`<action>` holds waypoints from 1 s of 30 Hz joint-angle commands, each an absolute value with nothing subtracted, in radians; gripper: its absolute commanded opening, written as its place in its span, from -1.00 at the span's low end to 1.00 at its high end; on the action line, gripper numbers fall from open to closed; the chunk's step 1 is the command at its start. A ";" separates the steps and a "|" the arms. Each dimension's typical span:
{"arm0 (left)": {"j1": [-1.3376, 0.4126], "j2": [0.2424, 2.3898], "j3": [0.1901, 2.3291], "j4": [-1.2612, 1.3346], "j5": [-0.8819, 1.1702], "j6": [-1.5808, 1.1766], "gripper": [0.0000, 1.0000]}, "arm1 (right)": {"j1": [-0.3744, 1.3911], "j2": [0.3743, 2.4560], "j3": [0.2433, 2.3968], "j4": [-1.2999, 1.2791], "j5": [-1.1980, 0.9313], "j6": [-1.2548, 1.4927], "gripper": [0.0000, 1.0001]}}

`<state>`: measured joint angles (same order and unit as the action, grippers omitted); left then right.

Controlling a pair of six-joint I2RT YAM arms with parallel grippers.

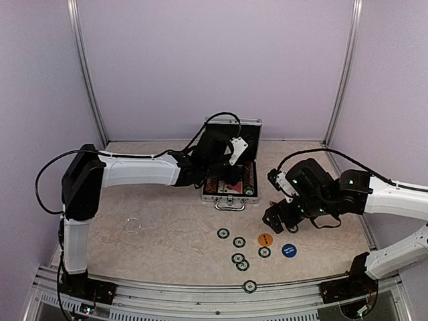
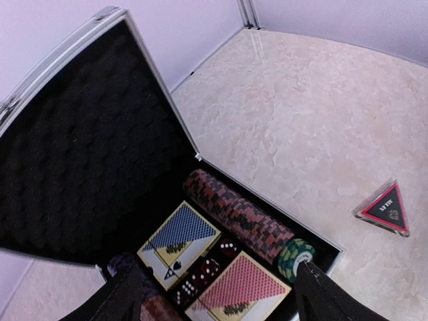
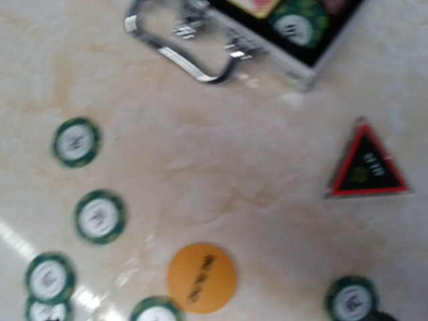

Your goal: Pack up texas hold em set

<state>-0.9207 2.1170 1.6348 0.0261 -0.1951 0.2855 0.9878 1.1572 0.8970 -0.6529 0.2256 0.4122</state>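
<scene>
Nearest, one green chip (image 1: 249,286) lies at the bottom centre of the top view, on the table's (image 1: 167,221) near edge. Six more loose chips (image 1: 239,242) are scattered just above it, with an orange disc (image 1: 266,239) and a blue disc (image 1: 289,250) among them. A clear ring (image 1: 133,225) sits apart at lower left.

At mid-frame the case (image 1: 231,198) lies open, handle toward the chips and foam-lined lid (image 2: 87,147) upright. Inside are a row of red chips (image 2: 237,217) ending in a few green ones (image 2: 295,257), a blue-backed deck (image 2: 179,241), a red-backed deck (image 2: 241,287) and dark dice (image 2: 200,274) between the decks.

The left gripper (image 2: 219,281) hangs over the case, fingers (image 2: 127,297) spread wide, holding nothing. The right gripper (image 1: 277,217) hovers right of the case, over the marker (image 3: 366,164), which lies flat on the table. Its fingers are at their widest and nothing shows between them.
</scene>
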 commanded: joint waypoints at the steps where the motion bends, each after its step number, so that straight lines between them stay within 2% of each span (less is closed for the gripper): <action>1: -0.952 1.979 1.467 0.025 -0.257 0.066 0.63 | 0.910 1.236 0.995 -0.683 0.259 0.346 0.99; 2: -0.964 1.943 1.417 0.036 -0.278 0.035 0.66 | 0.893 1.269 1.024 -0.691 0.276 0.326 1.00; 3: -0.976 1.917 1.370 0.042 -0.298 0.009 0.76 | 0.880 1.306 1.053 -0.700 0.293 0.301 0.99; 4: -0.988 1.876 1.331 0.045 -0.311 -0.033 0.95 | 0.869 1.348 1.087 -0.709 0.312 0.273 1.00; 5: -1.002 1.844 1.292 0.045 -0.324 -0.062 0.97 | 0.861 1.387 1.120 -0.717 0.331 0.241 0.99; 10: -1.063 1.736 1.165 -0.029 -0.415 -0.190 0.98 | 0.801 1.568 1.286 -0.725 0.326 0.058 0.99; 18: -1.076 1.516 0.940 -0.069 -0.414 -0.334 0.98 | 0.712 1.830 1.505 -0.749 0.301 -0.156 0.98; 21: -1.078 1.443 0.884 -0.081 -0.418 -0.357 0.98 | 0.710 1.905 1.555 -0.757 0.318 -0.180 0.74; 24: -1.079 1.397 0.844 -0.089 -0.422 -0.369 0.98 | 0.710 1.923 1.559 -0.727 0.254 -0.208 0.32; 28: -1.079 1.349 0.812 -0.100 -0.440 -0.376 0.98 | 0.710 1.924 1.562 -0.701 0.218 -0.247 -1.00; 30: -1.080 1.340 0.804 -0.105 -0.444 -0.380 0.98 | 0.709 1.927 1.564 -0.697 0.198 -0.277 -1.00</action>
